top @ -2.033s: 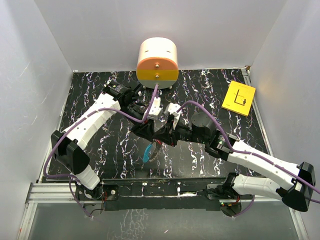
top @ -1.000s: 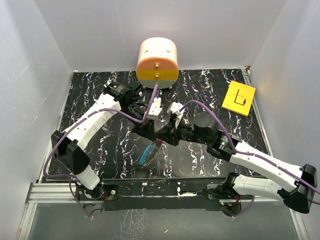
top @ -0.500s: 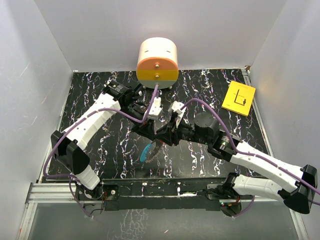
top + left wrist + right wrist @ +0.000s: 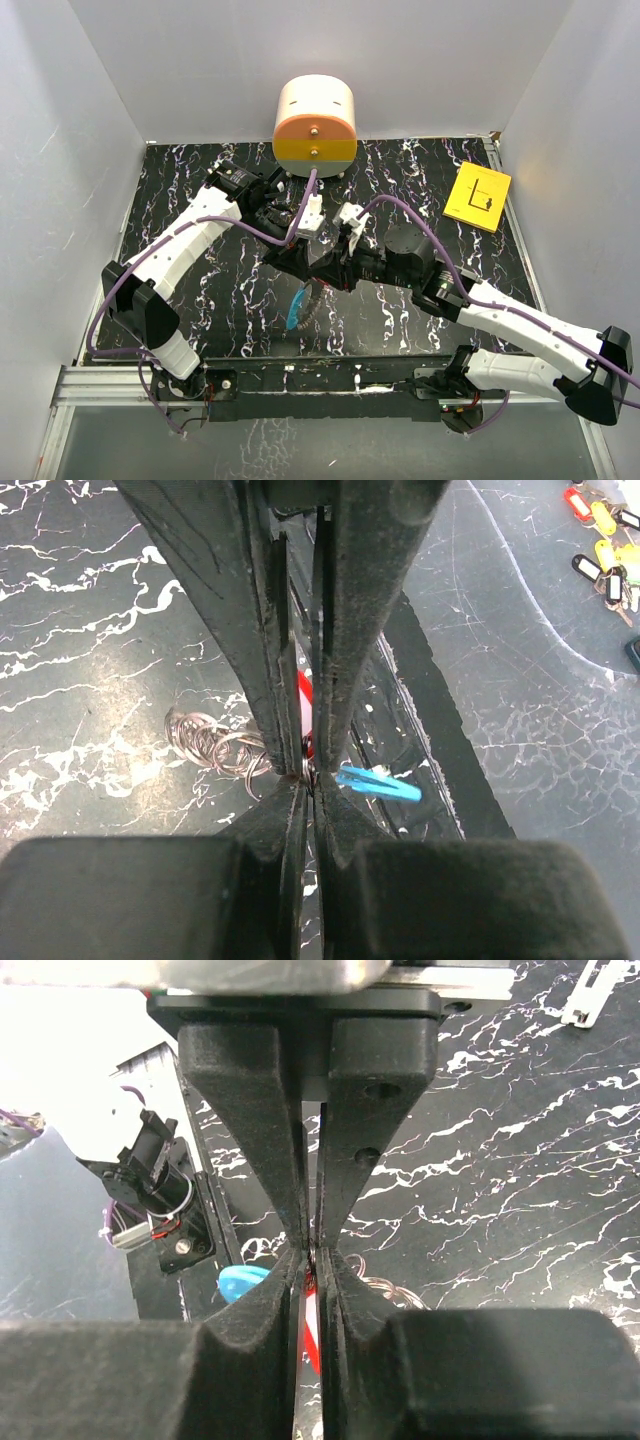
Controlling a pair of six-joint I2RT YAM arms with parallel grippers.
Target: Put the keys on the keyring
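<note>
My two grippers meet tip to tip above the middle of the table. The left gripper is shut on the metal ring end of the keyring. The keyring hangs below the tips, showing a blue part and a coil of metal rings. The right gripper is shut on the small red key, which also shows between its fingers in the left wrist view. How the key and the ring join is hidden by the fingers.
An orange and cream drum stands at the back centre. A yellow card lies at the back right. Several loose keys with coloured tags lie on the grey surface beyond the black marbled table. A metal rail runs along the near edge.
Both grippers stay pinched together in the same spot. The hanging keyring swung slightly right and to the front. The right arm's forearm shifted a little.
</note>
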